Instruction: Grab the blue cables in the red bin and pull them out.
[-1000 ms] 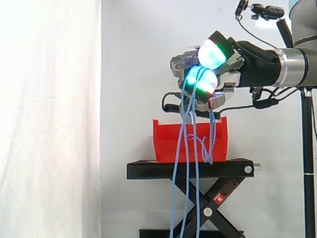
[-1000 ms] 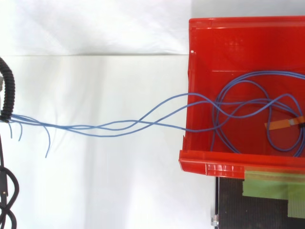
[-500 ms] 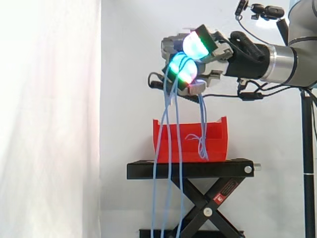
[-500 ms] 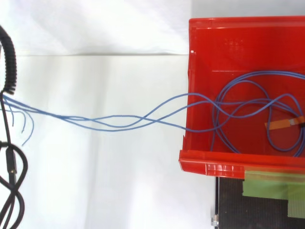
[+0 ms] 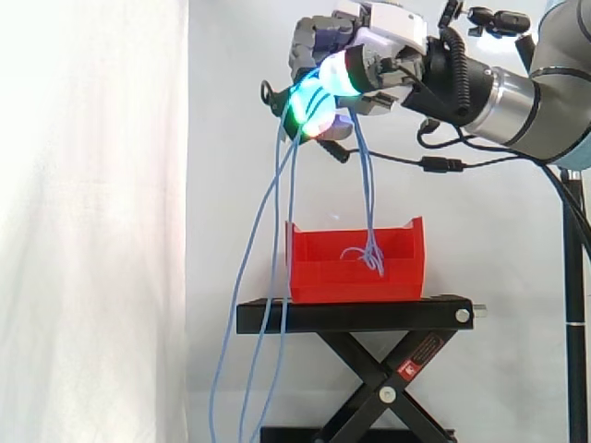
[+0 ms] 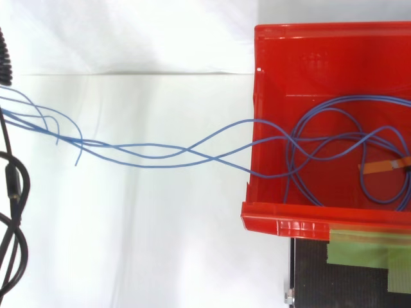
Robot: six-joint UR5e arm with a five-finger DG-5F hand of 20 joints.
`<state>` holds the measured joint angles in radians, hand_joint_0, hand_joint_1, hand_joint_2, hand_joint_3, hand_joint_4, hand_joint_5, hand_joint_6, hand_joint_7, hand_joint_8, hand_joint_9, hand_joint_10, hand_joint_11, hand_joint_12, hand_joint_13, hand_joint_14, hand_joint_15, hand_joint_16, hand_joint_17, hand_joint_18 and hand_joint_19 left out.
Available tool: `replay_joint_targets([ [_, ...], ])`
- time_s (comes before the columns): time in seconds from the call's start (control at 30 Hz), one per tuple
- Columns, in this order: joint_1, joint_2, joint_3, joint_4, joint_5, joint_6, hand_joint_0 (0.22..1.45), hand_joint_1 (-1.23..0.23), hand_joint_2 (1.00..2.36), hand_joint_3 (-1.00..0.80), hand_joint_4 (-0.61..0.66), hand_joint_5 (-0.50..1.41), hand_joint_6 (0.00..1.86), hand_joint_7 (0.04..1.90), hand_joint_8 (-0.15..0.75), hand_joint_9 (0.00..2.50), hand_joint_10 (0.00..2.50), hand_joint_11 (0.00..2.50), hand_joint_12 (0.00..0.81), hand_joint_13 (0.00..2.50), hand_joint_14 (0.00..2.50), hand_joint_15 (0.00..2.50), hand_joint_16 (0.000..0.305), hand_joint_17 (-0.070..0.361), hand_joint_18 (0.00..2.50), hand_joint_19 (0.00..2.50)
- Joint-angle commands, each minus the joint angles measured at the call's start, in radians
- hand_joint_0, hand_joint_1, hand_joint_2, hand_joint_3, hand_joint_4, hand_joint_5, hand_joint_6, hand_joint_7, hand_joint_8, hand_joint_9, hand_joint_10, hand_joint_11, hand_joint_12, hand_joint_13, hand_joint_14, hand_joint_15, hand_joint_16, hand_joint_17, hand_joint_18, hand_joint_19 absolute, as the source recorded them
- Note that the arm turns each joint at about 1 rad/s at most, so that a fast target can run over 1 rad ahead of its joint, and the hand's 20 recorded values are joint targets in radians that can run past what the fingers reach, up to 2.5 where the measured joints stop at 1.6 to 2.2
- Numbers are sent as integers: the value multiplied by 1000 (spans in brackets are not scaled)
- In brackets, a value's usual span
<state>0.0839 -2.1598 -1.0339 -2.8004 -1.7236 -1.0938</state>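
Note:
My hand (image 5: 346, 57) is high up, off to the side of the red bin (image 5: 323, 272), near the top of the side view, with its glowing green fingers curled and shut on several blue cables (image 5: 288, 175). From the grip, some strands hang down to the left past the stand towards the floor. Another strand (image 5: 367, 203) hangs clear of the bin. Seen from above, the blue cables (image 6: 160, 153) stretch from the left edge across to the red bin (image 6: 282, 218), where loops (image 6: 340, 147) still lie coiled on its floor.
The bin sits on a black scissor stand (image 5: 355, 314) before a white curtain (image 5: 92, 221). An orange tag (image 6: 384, 166) lies on the bin floor. Green tape (image 6: 366, 247) marks the black stand top below the bin.
My hand has risen and shifted left with the cables. The hanging strands swung further left. From above, the cables' left ends moved up and outward.

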Motion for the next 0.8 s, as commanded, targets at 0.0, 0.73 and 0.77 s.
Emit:
replay_joint_targets([
  [0.0, -3, 0, 0, 42, -16, -70, 923, -763, 1000, -1000, -39, 477, 1388, 388, 163, 981, 1381, 1367, 270, 1356, 237, 1641, 43, 97, 883, 777],
  [0.73, -16, 0, -2, 162, -109, -254, 924, -761, 1000, -1000, -43, 478, 1387, 392, 169, 981, 1363, 1375, 269, 1359, 225, 1637, 43, 97, 881, 778],
  [0.77, -16, 0, 0, 162, -109, -254, 924, -761, 1000, -1000, -44, 478, 1387, 393, 162, 981, 1360, 1377, 272, 1357, 224, 1648, 43, 97, 881, 778],
])
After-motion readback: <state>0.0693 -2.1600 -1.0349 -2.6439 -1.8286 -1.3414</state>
